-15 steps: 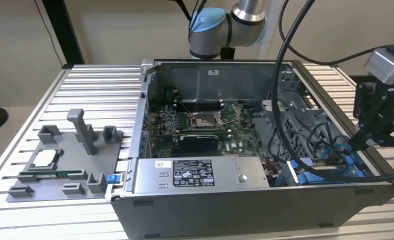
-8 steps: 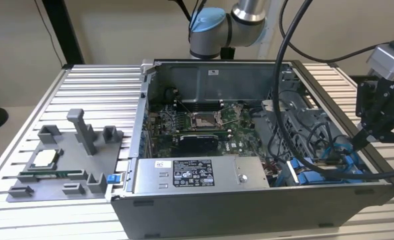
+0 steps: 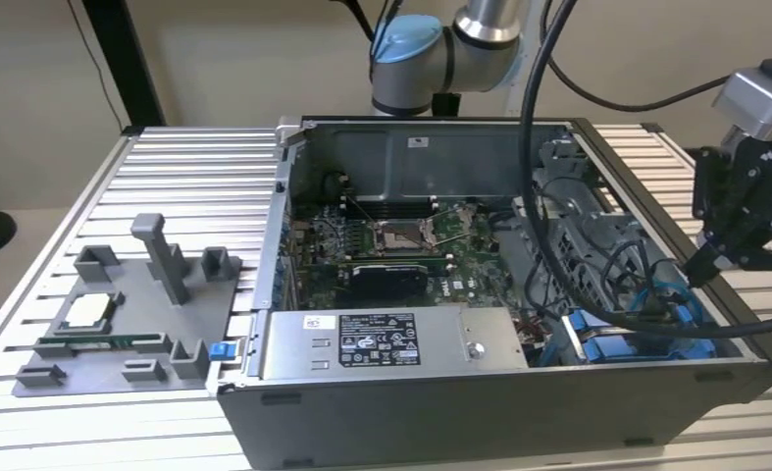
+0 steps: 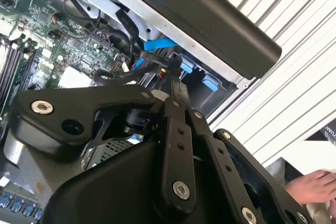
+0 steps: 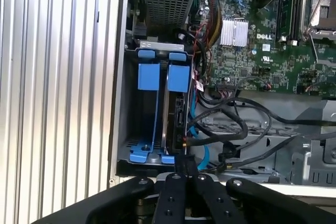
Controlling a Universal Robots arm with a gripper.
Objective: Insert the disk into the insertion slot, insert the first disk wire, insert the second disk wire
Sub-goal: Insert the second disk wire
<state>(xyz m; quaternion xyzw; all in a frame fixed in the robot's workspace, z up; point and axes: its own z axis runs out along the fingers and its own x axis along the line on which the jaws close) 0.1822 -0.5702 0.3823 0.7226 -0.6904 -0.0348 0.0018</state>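
The disk (image 5: 173, 115) is sitting on edge inside the insertion slot (image 5: 131, 124), with its blue carrier tabs (image 5: 177, 77) showing at the far end, so the seating step is looking done. The gripper (image 5: 184, 162) is hanging right at the disk's connector end. Its jaws are drawn together to a narrow tip, and I cannot tell whether a plug is pinched between them. This is reading as wire work, since the slim closed tip is fitting the tight gap beside the bay. A blue wire (image 5: 197, 135) and black cables (image 5: 236, 124) are looping just beside the disk, next to the motherboard (image 5: 252, 51). The case (image 3: 490, 412) is resting on the slatted worktop (image 3: 189, 177). A person's hand (image 4: 315, 187) is waiting well apart from the case.
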